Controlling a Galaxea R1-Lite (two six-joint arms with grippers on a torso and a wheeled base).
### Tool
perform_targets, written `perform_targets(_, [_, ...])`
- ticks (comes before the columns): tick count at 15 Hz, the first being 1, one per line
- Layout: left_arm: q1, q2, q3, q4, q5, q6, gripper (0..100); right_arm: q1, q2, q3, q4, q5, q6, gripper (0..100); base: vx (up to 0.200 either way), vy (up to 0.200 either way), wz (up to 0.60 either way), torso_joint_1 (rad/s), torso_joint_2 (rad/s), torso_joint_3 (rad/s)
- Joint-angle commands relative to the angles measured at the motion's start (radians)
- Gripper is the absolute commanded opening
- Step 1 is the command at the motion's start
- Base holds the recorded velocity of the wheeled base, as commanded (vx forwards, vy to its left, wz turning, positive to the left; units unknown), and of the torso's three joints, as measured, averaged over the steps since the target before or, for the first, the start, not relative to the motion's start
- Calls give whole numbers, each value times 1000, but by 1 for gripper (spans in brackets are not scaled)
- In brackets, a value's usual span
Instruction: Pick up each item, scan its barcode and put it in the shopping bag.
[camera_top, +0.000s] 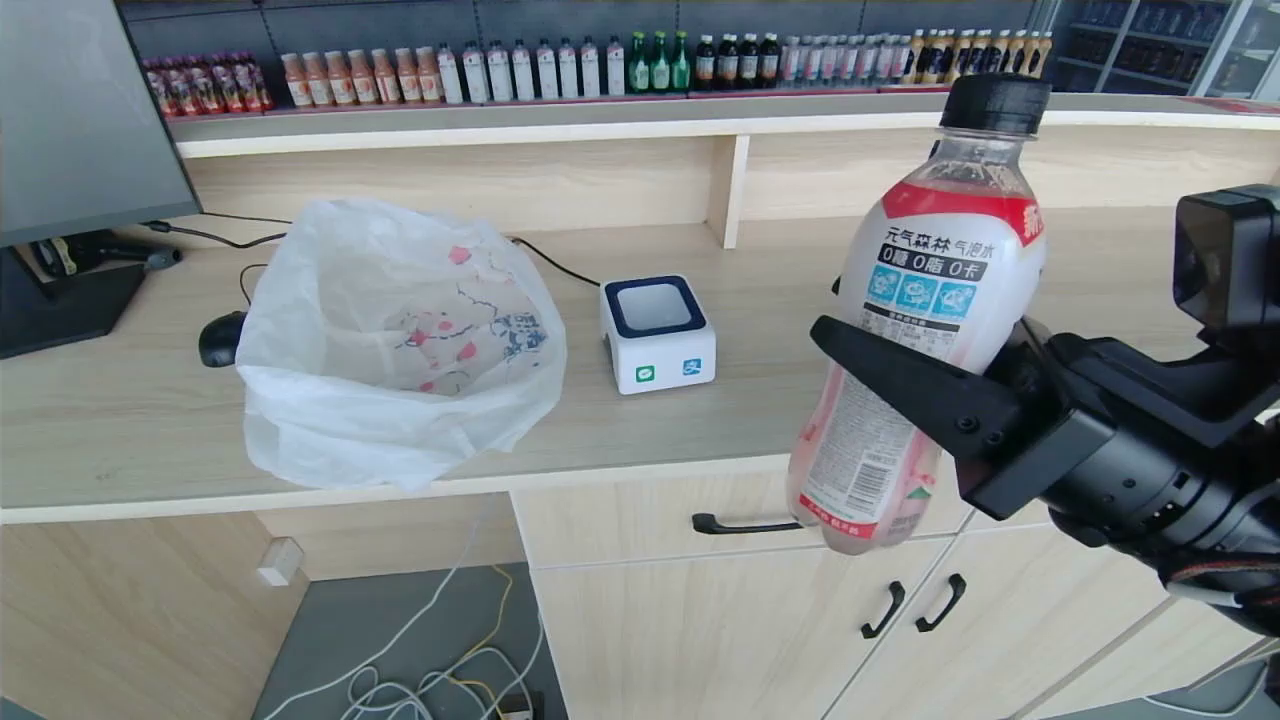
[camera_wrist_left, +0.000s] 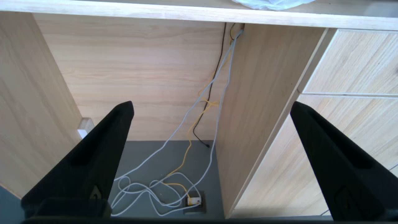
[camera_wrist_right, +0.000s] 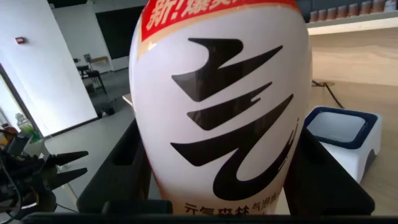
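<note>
My right gripper (camera_top: 935, 375) is shut on a pink drink bottle (camera_top: 925, 310) with a black cap, held nearly upright in the air at the right, in front of the counter edge. The same bottle (camera_wrist_right: 221, 106) looms between the right fingers in the right wrist view. The white barcode scanner (camera_top: 657, 335) sits on the counter to the bottle's left, also seen as the scanner (camera_wrist_right: 341, 134). A white plastic shopping bag (camera_top: 395, 340) stands open left of the scanner. My left gripper (camera_wrist_left: 211, 165) is open in front of the counter, with nothing between its fingers.
A monitor (camera_top: 80, 110) and a black mouse (camera_top: 220, 338) sit at the counter's left. A shelf of bottles (camera_top: 600, 65) runs along the back. Cabinet doors with black handles (camera_top: 745, 524) lie under the counter. Loose cables (camera_wrist_left: 180, 155) lie on the floor.
</note>
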Motion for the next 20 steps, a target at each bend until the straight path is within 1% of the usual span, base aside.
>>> perform_targets(1, [0,0,0,0,0,-1,100,-80,-66,56,2,-82,-30,0,0,0,0,0,0,0])
perform_targets(2, [0,0,0,0,0,-1,100,-102,-76,68,0,-182,-60,0,0,0,0,0,0,0])
perform_targets(4, [0,0,0,0,0,-1,100,-157,-78,48,-7,-363,-114,0,0,0,0,0,0,0])
perform_targets(5, [0,0,0,0,0,-1,100,-187,-86,47,-9,-435,-126,0,0,0,0,0,0,0])
perform_targets(6, [0,0,0,0,0,-1,100,-218,-95,56,-9,-462,-134,0,0,0,0,0,0,0])
perform_targets(7, [0,0,0,0,0,-1,100,-252,-99,62,-9,-465,-142,0,0,0,0,0,0,0])
perform_targets(8, [0,0,0,0,0,-1,100,-255,-99,64,-9,-465,-145,0,0,0,0,0,0,0])
perform_targets(9, [0,0,0,0,0,-1,100,-292,-101,64,-9,-467,-160,0,0,0,0,0,0,0])
perform_targets(13, [0,0,0,0,0,-1,100,-310,-101,97,-36,-469,-165,0,0,0,0,0,0,0])
perform_targets(15, [0,0,0,0,0,-2,100,-355,-104,70,-36,-469,-177,0,0,0,0,0,0,0])
perform_targets(17, [0,0,0,2,0,-2,100,-359,-110,74,-38,-469,-182,0,0,0,0,0,0,0])
perform_targets(20, [0,0,0,0,0,-2,100,-361,-121,87,-38,-467,-183,0,0,200,0,-4,2,7])
